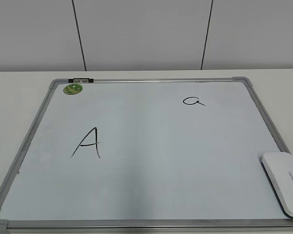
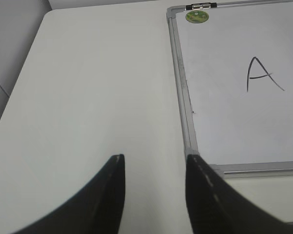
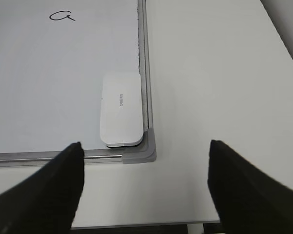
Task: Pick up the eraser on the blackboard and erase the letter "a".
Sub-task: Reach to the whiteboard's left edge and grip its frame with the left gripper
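The blackboard [image 1: 151,161] is a white board in a grey frame, lying flat on the table. The white eraser [image 1: 284,181] lies on its near right corner; it also shows in the right wrist view [image 3: 120,109]. The small letter "a" [image 1: 193,101] is written at the board's far right, also in the right wrist view [image 3: 61,16]. My right gripper [image 3: 144,168] is open and empty, held above the table just in front of the board's near right corner. My left gripper [image 2: 154,168] is part open and empty, off the board's near left corner. Neither gripper shows in the exterior view.
A large capital "A" [image 1: 87,143] is drawn on the board's left half, also in the left wrist view [image 2: 262,74]. A round green sticker [image 1: 73,88] and a metal clip [image 1: 80,80] sit at the far left corner. The table edge [image 3: 161,225] is near the right gripper.
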